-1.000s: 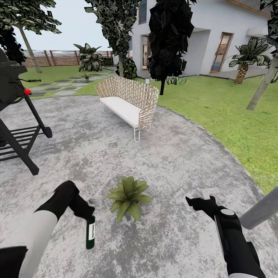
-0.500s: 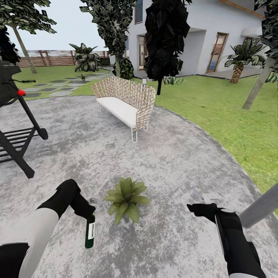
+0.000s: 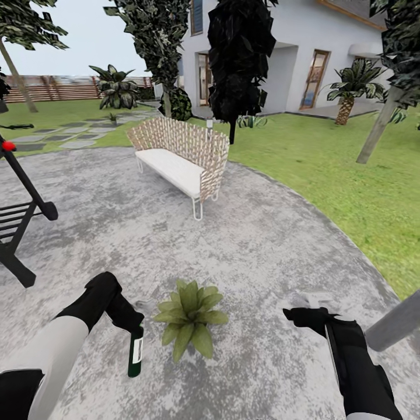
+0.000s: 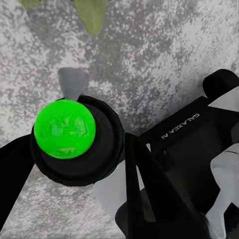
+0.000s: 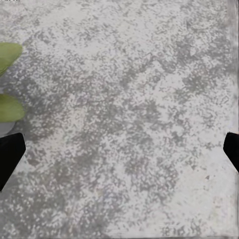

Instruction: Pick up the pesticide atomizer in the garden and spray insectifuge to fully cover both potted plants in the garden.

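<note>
The pesticide atomizer (image 3: 135,352) is a dark green bottle with a white label and a grey spout, hanging upright over the paved patio. My left gripper (image 3: 132,322) is shut on its neck. In the left wrist view its bright green cap (image 4: 64,128) sits between the fingers of my left gripper (image 4: 74,149), with the grey spout pointing at the leaves. One potted plant (image 3: 189,315), a low green rosette, stands just right of the bottle. No insectifuge shows on its leaves. My right gripper (image 3: 303,315) hovers open to the plant's right, and the right wrist view (image 5: 119,154) shows bare paving between its fingers.
A wicker bench (image 3: 178,156) with a white seat stands ahead on the round grey patio (image 3: 262,233). A black grill frame (image 3: 17,224) is at the left. A grey pole (image 3: 394,322) slants in at the right. Lawn (image 3: 350,169), trees and a white house lie beyond.
The whole view has slid left and slightly down, so the camera has moved. Both arms keep their places in it, the left one still holding the atomizer beside the plant.
</note>
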You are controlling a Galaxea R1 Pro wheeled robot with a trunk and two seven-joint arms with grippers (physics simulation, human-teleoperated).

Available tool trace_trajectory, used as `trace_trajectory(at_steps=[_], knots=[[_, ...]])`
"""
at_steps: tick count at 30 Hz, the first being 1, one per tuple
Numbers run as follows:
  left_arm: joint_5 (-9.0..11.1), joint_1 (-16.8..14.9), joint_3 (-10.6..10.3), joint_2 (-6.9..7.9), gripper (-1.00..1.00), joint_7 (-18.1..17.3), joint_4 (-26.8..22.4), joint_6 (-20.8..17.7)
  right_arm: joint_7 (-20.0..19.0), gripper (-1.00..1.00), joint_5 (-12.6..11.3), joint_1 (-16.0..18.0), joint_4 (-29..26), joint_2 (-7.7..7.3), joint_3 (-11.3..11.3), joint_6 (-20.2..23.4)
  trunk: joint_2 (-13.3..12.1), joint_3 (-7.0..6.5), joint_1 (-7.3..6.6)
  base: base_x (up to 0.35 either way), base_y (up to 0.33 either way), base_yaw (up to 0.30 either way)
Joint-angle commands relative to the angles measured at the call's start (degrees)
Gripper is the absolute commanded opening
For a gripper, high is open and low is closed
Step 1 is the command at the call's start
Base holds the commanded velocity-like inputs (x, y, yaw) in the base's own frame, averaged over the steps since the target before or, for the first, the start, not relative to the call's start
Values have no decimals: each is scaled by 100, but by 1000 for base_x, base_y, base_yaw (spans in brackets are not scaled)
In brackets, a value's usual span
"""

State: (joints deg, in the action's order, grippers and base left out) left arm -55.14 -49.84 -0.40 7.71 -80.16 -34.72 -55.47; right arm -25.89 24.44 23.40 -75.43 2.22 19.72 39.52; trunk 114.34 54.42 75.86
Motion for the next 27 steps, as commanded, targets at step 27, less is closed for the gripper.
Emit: trace_trajectory(at_steps=[27], knots=[[-50, 370, -3, 2, -100, -7, -17, -52, -48, 100, 69, 6, 2, 7, 6, 11, 2, 5, 0, 37, 17, -33]])
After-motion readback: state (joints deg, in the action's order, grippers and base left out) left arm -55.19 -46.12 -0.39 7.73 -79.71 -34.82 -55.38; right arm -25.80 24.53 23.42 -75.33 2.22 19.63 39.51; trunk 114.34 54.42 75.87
